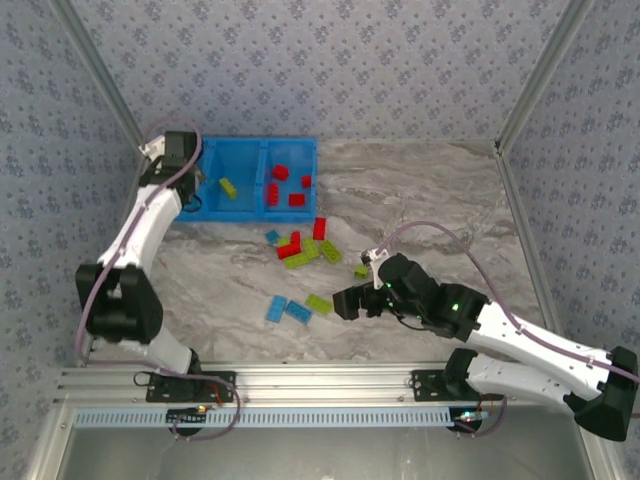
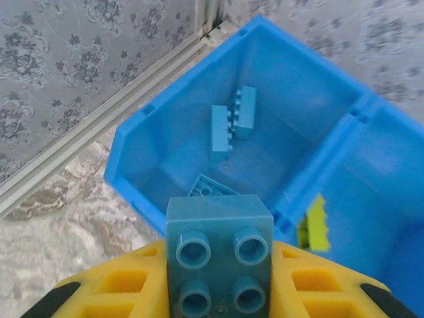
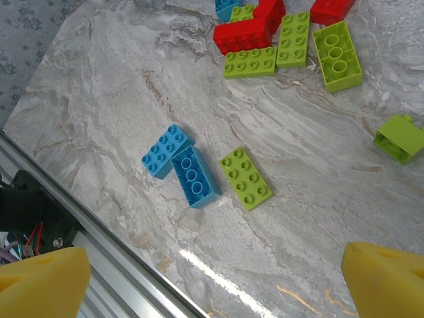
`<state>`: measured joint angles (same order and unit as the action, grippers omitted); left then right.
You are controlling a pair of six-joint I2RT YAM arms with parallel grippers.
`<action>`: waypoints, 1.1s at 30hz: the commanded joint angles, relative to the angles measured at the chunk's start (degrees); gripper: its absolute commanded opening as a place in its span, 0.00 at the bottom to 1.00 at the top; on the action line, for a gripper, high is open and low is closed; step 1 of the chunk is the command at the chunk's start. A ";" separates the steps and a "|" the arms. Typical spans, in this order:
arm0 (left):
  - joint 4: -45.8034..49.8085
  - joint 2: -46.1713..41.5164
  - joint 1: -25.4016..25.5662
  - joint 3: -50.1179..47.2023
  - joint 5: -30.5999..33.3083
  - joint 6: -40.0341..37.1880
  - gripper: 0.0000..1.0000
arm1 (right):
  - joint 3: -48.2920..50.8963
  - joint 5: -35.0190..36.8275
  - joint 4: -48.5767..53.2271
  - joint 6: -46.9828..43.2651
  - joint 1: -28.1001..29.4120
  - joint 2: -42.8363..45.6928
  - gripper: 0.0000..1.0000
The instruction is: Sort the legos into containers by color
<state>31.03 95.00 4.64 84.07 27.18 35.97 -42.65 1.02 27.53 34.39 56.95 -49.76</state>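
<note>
This is a robot lab cell, a built test booth rather than a home or a shop. A left arm [image 1: 140,225] and a right arm [image 1: 530,335], both white, are bolted to an aluminium rail [image 1: 320,378] at the near edge. A bare cable [image 1: 430,228] loops off the right arm, and a small wired board [image 1: 190,413] sits under the rail. Slim metal posts [image 1: 98,72] frame the booth. Its walls [image 1: 330,70] are flat panels with a grey floral print. The surface [image 1: 430,190] has a marble print and carries toy bricks [image 1: 300,250] and a blue bin [image 1: 230,212].
</note>
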 commanded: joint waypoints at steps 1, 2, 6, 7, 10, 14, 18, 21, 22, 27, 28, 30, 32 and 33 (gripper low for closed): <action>1.89 7.71 -2.88 8.30 -5.65 -3.49 0.31 | -0.24 2.17 3.48 1.23 0.44 2.53 1.00; 2.60 10.08 -3.54 10.72 -7.07 -3.93 0.33 | -0.17 2.30 3.74 1.22 0.42 3.01 1.00; 4.08 14.81 -4.63 15.53 -11.18 -4.65 0.45 | -0.21 3.85 4.95 1.21 0.40 4.30 1.00; 4.30 14.63 -4.79 15.92 -11.52 -4.77 0.50 | -0.15 4.52 5.24 1.25 0.37 4.35 1.00; 4.40 11.74 -5.12 14.93 -12.39 -3.94 0.55 | 0.47 6.29 4.99 1.20 0.07 4.10 1.00; 5.28 3.64 -4.98 9.75 -14.59 -1.18 0.53 | 1.54 8.00 2.62 1.05 -1.37 2.20 1.00; 3.43 -9.96 -3.61 -2.51 -21.51 3.97 0.49 | -0.27 13.15 4.25 2.78 -6.93 -4.24 1.00; -0.52 -21.85 3.02 -12.63 -23.05 -0.19 0.47 | -1.09 10.53 1.75 2.16 -12.54 -10.54 1.00; -1.22 -25.32 6.45 -15.16 -23.32 -3.99 0.47 | -1.51 9.47 0.27 2.16 -14.29 -13.26 1.00; -0.22 -37.29 19.75 -23.65 -41.54 -31.14 0.51 | -5.35 7.81 -3.86 4.86 -18.41 -26.67 1.00; 0.93 -38.59 21.50 -24.82 -45.44 -35.64 0.53 | -6.45 7.96 -4.18 6.20 -18.66 -29.36 1.00; 3.29 -40.50 25.75 -27.36 -49.36 -45.14 0.56 | -9.97 7.03 -4.23 8.72 -19.05 -35.66 0.98; 4.58 -41.20 29.14 -29.87 -49.28 -52.23 0.65 | -12.88 6.85 -4.23 10.84 -18.87 -41.14 0.95; 4.84 -41.15 30.72 -31.33 -49.68 -56.46 0.67 | -13.79 7.30 -4.24 11.86 -18.87 -43.17 0.94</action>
<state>32.38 54.28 32.32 55.79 -15.42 -1.50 -52.62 8.56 24.18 41.04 38.11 -87.70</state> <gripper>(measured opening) 0.648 0.950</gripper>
